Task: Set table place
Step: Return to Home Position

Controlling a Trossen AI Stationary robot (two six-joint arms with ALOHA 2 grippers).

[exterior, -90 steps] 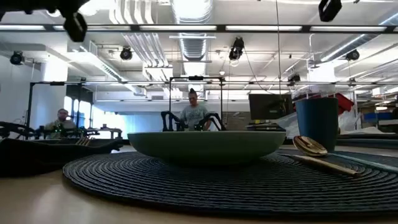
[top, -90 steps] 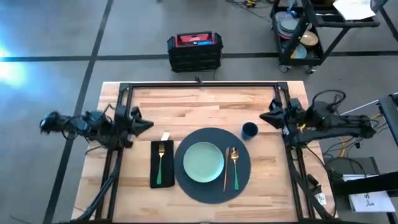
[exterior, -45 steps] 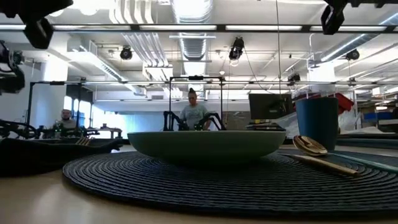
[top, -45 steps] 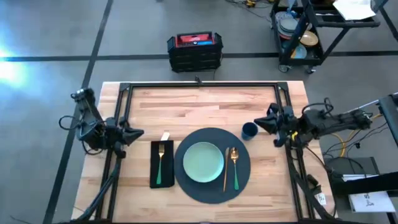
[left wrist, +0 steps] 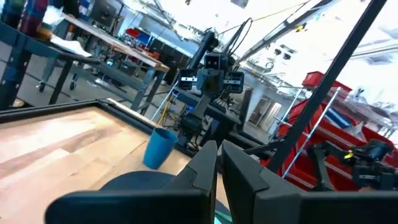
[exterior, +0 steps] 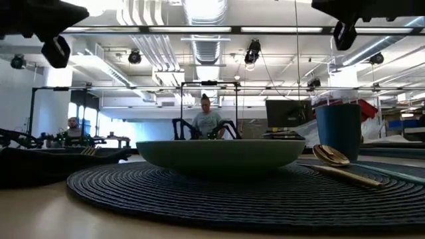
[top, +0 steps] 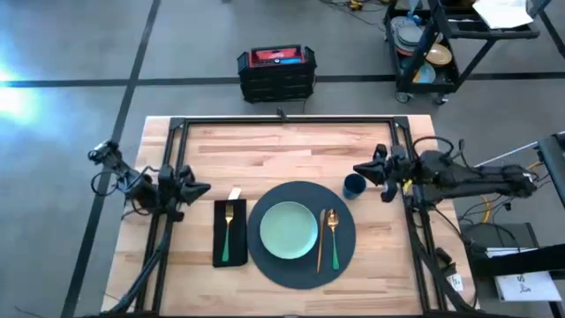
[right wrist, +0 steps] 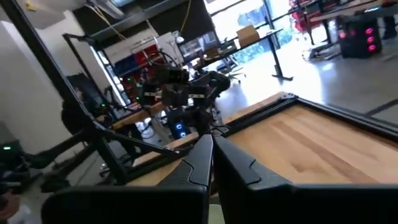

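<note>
Red-topped black case (top: 275, 72), wheeled dish cart (top: 431, 40), person (exterior: 207, 122) in the background

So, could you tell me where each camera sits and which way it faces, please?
High: overhead, straight down; table, left gripper, right gripper.
Low: table height, level across the plate into the room; arms above.
Left wrist: past its shut fingers toward the cup and right arm.
Right wrist: past its shut fingers toward the left arm.
High, low and left wrist share the cup.
</note>
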